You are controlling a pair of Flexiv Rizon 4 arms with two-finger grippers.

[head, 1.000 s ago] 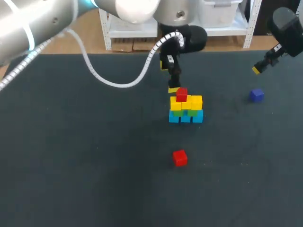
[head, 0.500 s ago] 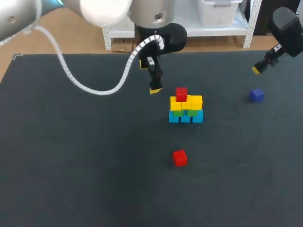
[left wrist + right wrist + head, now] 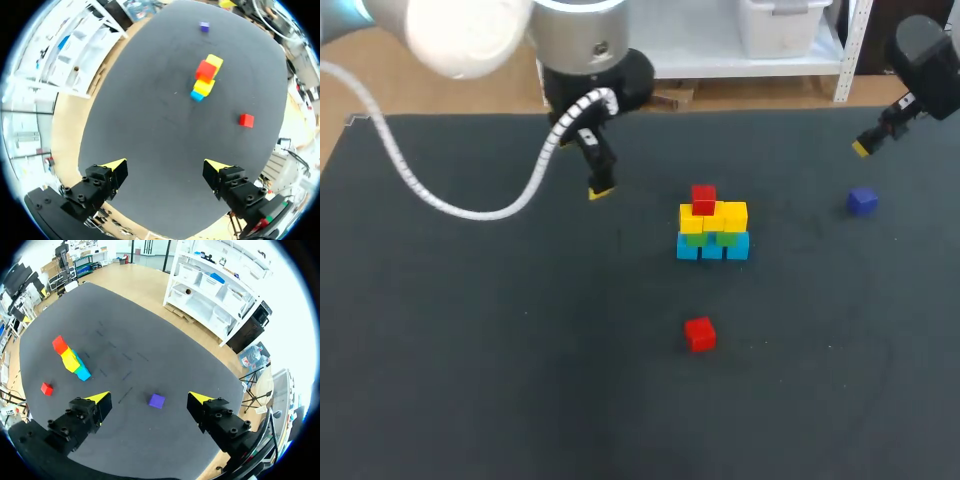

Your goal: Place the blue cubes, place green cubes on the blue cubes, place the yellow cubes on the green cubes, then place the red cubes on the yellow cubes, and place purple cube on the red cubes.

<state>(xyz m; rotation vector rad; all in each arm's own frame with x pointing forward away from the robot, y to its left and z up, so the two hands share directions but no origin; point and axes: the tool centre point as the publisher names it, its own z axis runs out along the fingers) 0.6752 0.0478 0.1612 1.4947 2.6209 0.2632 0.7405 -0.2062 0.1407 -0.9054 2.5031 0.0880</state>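
Note:
A stack stands mid-table: three blue cubes [image 3: 688, 249] at the bottom, green cubes [image 3: 697, 238] on them, yellow cubes [image 3: 733, 215] above, and one red cube [image 3: 703, 199] on the left yellow one. A second red cube [image 3: 699, 333] lies loose nearer the front. The purple cube [image 3: 862, 201] sits at the right. My left gripper [image 3: 602, 190] hangs open and empty to the left of the stack [image 3: 204, 79]. My right gripper [image 3: 861, 148] is open and empty, high above the purple cube [image 3: 156, 400], which shows between its fingers.
The dark table [image 3: 470, 350] bears nothing else. The left arm's white cable [image 3: 470, 205] loops over the table's back left part. In the left wrist view the loose red cube [image 3: 246, 120] lies ahead of the gripper [image 3: 170, 167], beside the stack.
My left gripper has drawn away from the stack's red cube toward the left. The right arm and all cubes have stayed where they were.

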